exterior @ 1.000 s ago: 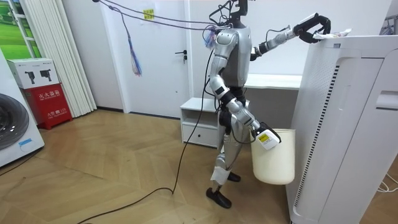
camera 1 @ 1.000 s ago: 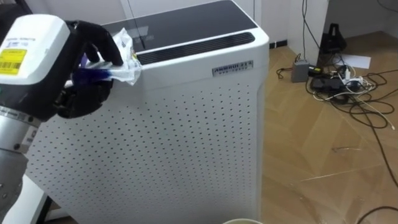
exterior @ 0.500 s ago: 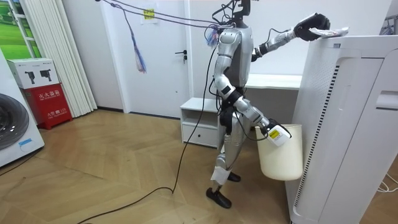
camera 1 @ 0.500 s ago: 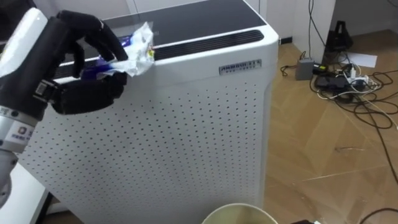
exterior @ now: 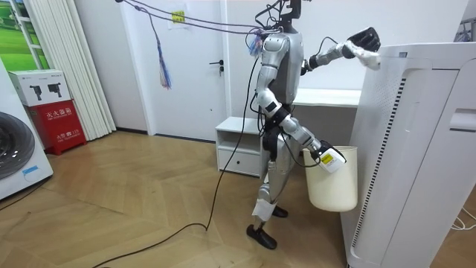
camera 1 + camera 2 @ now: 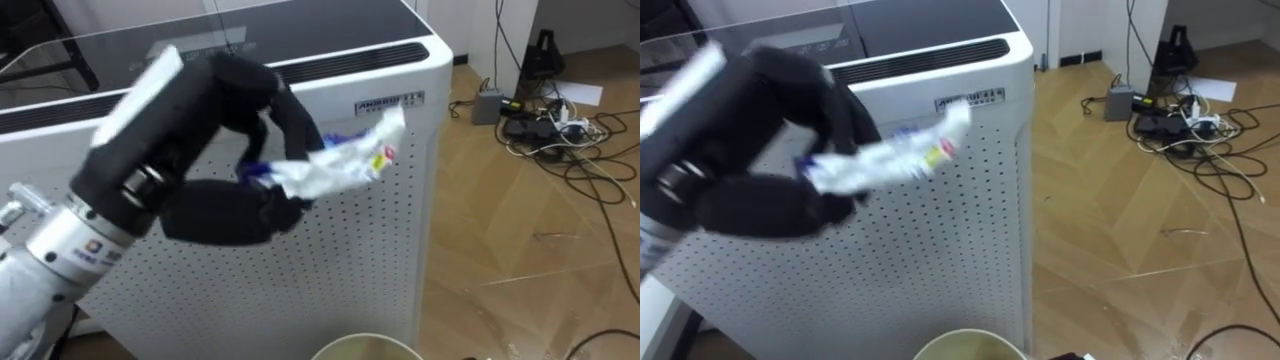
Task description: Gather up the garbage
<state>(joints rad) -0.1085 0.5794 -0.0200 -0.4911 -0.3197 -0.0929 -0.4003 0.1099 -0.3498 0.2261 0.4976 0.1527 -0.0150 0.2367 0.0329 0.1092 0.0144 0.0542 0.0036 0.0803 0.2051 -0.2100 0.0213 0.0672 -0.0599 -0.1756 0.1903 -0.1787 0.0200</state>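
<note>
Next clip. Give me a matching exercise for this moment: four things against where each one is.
Things:
1. wrapper
2. bucket
3. air purifier
4. cables

Places:
A. lying on the wooden floor
B. pinched in the left hand, in front of the perforated panel
C. standing right before the robot
D. hanging at the right hand, low by the robot's side

Pairs: 1-B; 2-D; 3-C; 4-A

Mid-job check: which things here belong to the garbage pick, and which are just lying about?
Job: crumpled wrapper, pinched in the left robot hand; cream bucket at the right robot hand.
Lying about: white air purifier, floor cables, washing machine, red box.
</note>
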